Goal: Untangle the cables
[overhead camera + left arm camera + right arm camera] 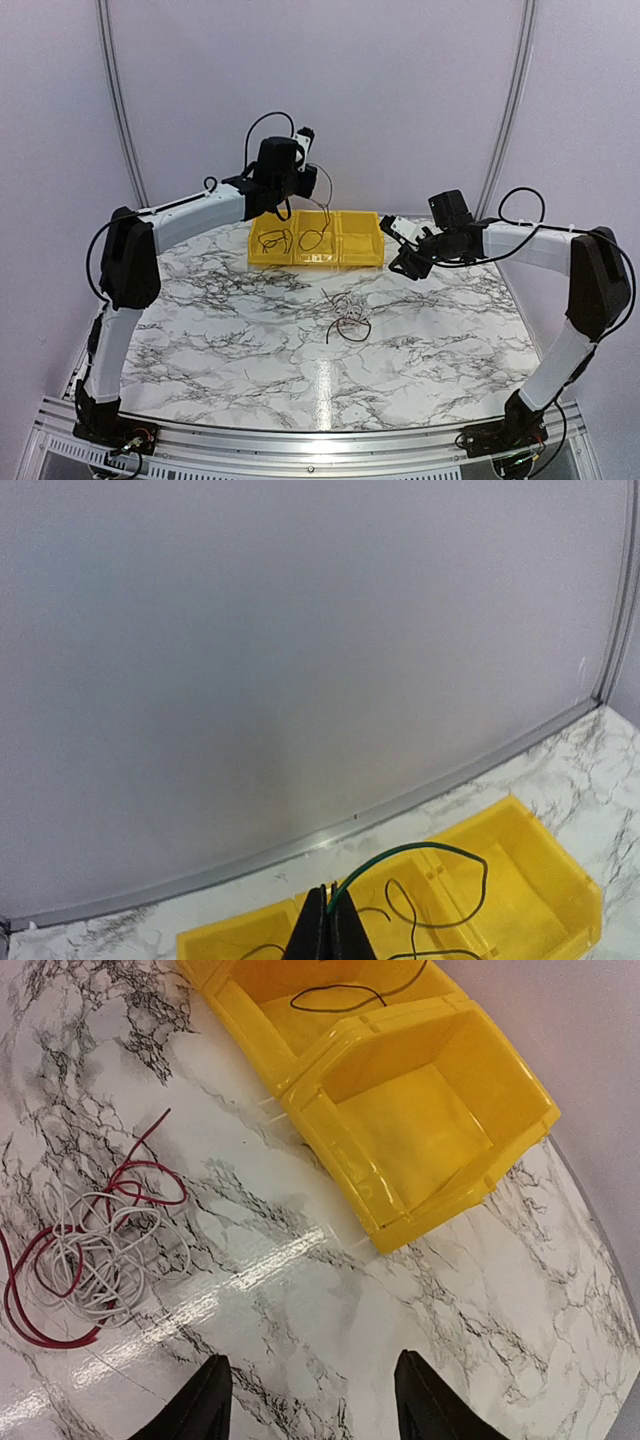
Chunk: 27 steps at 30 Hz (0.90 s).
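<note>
My left gripper is raised above the yellow bins, shut on one end of a thin green cable. That cable arcs out and hangs down into the middle bin, where more dark wire lies. A tangle of red and white cables rests on the marble table, in front of the bins. To the right of the bins, my right gripper hovers over bare table, open and holding nothing, with the tangle off to its left.
The three yellow bins stand in a row at the back middle of the table. The left bin holds a dark wire, the middle one a black wire, and the right bin shows only its floor. A curved rail meets the wall behind.
</note>
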Each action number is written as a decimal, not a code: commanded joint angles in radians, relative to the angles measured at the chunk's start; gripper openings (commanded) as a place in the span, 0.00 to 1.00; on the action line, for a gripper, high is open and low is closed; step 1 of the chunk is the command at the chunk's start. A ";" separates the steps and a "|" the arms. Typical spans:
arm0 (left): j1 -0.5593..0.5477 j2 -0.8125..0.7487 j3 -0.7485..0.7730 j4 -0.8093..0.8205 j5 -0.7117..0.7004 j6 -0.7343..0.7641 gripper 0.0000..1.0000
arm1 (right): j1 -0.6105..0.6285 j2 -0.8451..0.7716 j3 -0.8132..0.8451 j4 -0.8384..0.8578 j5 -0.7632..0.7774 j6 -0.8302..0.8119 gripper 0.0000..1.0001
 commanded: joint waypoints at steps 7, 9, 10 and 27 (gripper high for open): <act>0.008 -0.267 0.166 0.049 -0.081 0.179 0.00 | -0.008 0.013 0.037 -0.011 -0.021 0.000 0.56; 0.014 -0.275 0.185 0.062 -0.102 0.216 0.00 | -0.008 0.014 0.037 -0.011 -0.022 0.001 0.56; 0.021 -0.277 0.195 0.062 -0.106 0.226 0.00 | -0.008 0.014 0.036 -0.012 -0.022 0.001 0.56; 0.103 -0.201 0.193 0.042 -0.101 0.206 0.00 | -0.008 0.019 0.033 -0.011 -0.009 -0.002 0.56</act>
